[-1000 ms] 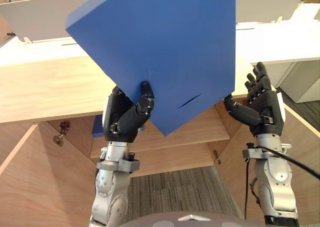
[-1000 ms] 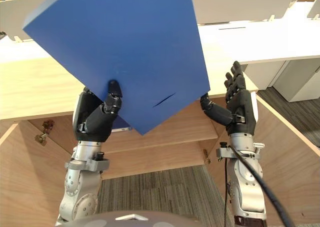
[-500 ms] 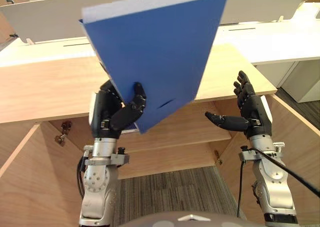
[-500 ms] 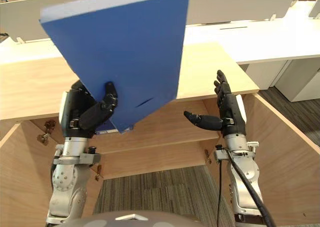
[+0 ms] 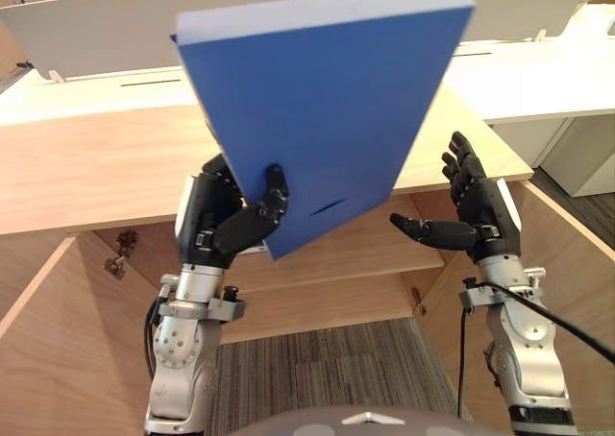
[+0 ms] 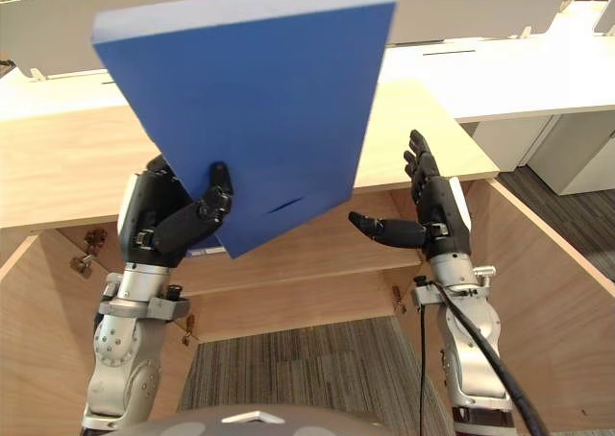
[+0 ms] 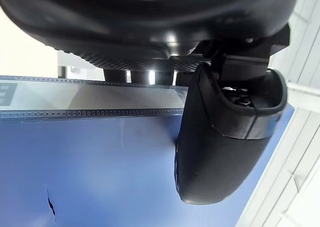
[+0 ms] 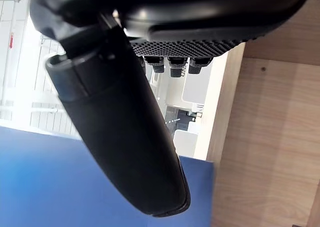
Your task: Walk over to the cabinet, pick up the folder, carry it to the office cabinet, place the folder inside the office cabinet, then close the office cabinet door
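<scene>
I read the left hand (image 5: 226, 230) pinching the blue folder (image 5: 322, 119) at its lower corner, thumb on its face. Right hand (image 5: 480, 215) is spread and holds nothing.

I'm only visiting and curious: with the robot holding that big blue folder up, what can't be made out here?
Left hand: its fingers sit behind the flat blue folder, eye views.
Folder's back and contents: the closed cover faces the camera.
Light wooden cabinet: the folder hides part of its top and shelf.
Cabinet doors: cut off by the eye views' side edges.
</scene>
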{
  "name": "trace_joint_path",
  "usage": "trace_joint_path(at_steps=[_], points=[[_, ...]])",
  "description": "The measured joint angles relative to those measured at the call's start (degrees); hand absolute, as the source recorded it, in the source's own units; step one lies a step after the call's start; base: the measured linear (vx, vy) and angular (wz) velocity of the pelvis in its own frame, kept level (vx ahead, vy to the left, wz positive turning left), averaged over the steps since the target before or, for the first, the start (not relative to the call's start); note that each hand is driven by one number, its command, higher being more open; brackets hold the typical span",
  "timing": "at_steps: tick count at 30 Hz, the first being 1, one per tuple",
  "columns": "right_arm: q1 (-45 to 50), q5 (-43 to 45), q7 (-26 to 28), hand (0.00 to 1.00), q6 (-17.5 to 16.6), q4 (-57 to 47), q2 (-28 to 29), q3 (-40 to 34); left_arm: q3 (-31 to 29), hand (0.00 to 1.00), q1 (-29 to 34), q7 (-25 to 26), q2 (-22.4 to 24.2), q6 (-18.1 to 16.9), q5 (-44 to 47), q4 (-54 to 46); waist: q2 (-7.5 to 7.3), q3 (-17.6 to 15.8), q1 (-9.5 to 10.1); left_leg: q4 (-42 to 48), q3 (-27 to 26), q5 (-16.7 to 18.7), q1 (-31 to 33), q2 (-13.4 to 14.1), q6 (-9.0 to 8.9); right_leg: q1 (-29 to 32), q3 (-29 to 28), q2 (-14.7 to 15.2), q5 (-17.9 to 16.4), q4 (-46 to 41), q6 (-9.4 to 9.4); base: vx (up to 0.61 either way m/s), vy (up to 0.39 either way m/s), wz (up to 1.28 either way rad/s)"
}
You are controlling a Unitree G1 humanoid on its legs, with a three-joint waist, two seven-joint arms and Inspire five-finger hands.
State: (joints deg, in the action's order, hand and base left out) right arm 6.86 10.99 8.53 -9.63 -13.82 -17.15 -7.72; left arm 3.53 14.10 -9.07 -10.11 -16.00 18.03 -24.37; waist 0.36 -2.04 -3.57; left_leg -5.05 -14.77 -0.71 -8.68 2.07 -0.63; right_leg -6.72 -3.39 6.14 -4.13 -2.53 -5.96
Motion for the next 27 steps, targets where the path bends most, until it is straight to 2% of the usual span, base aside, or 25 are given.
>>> trace_joint_path(at_steps=[5, 11, 18, 19, 27], points=[[-4.1, 1.8, 2.1, 1.0, -0.1, -0.1, -5.3, 1.2, 3.0, 0.0, -1.5, -2.7, -2.5, 0.4, 1.3, 2.1, -0.15, -0.1, 0.04, 0.0, 0.0, 0.0, 0.0, 0.0, 0.01, 0.0, 0.0, 0.0, 0.0, 0.0, 0.0, 0.0, 0.0, 0.0], [-7.8, 6.9, 4.9, 1.0, -0.2, -0.3, -10.7, 4.5, 5.4, 0.0, -2.3, -3.1, -4.6, 0.6, 2.8, 2.4, -0.47, -0.2, 0.03, 0.0, -0.2, 0.0, 0.4, 0.0, 0.05, 0.5, -0.3, -0.1, 0.0, -0.3, 0.01, 0.0, 0.0, 0.0], [-10.6, 9.3, 5.9, 1.0, -0.2, 0.1, -15.0, 5.3, 6.8, 0.0, -4.2, -3.1, -5.8, 0.4, 6.3, 6.0, -0.53, -0.2, 0.15, 0.0, -0.3, -0.2, 0.4, 0.0, 0.24, 0.6, -0.3, -0.1, 0.3, -0.3, -0.22, 0.0, 0.0, 0.0], [-11.4, 9.5, 5.9, 0.0, -0.2, 0.2, -15.3, 5.8, 6.8, 0.0, -4.2, -3.1, -6.3, 0.4, 6.5, 6.2, -0.53, -0.2, 0.04, 0.0, -0.5, -0.2, 0.4, 0.0, 0.26, 0.6, -0.4, -0.1, 0.3, -0.3, -0.18, 0.0, 0.0, -0.04], [-13.1, 18.2, 10.3, 0.0, 1.2, 4.6, -17.4, 10.2, 6.6, 0.0, -4.3, -2.7, -7.7, 0.3, 6.8, 9.4, -0.61, -0.2, 0.2, 0.0, -0.5, -0.4, 0.6, 0.0, 0.31, 0.9, -0.5, -0.1, 0.6, -0.3, -0.13, 0.0, 0.0, 0.0]])
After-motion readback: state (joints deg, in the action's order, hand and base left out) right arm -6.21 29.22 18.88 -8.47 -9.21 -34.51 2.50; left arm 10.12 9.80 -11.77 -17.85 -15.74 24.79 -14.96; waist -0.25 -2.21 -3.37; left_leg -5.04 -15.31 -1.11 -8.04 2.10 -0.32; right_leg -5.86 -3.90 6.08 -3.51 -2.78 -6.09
